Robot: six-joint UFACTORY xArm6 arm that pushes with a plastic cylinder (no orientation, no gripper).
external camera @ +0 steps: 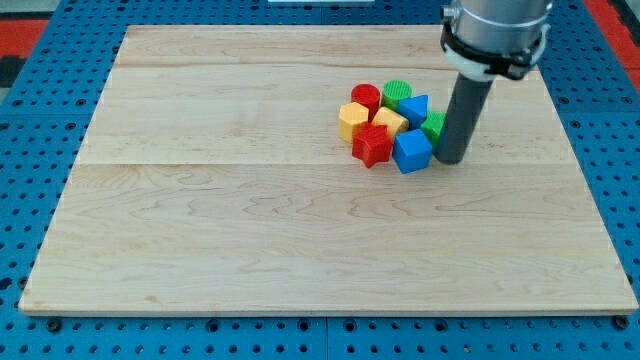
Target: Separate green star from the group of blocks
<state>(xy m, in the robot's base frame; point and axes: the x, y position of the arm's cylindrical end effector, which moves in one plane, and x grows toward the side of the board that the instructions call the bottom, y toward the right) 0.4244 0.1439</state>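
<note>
A tight group of blocks sits right of the board's centre, toward the view's top. The green star [434,125] is at the group's right edge, mostly hidden behind my rod. My tip [451,160] rests on the board just right of the blue cube [411,151] and touches or nearly touches the green star. The group also holds a red star [372,145], a blue block [414,108], a green cylinder [396,93], a red cylinder [365,98], a yellow block [352,121] and a second yellow block [389,121].
The wooden board [250,230] lies on a blue pegboard table [30,100]. The arm's grey body [495,30] hangs over the board's top right part.
</note>
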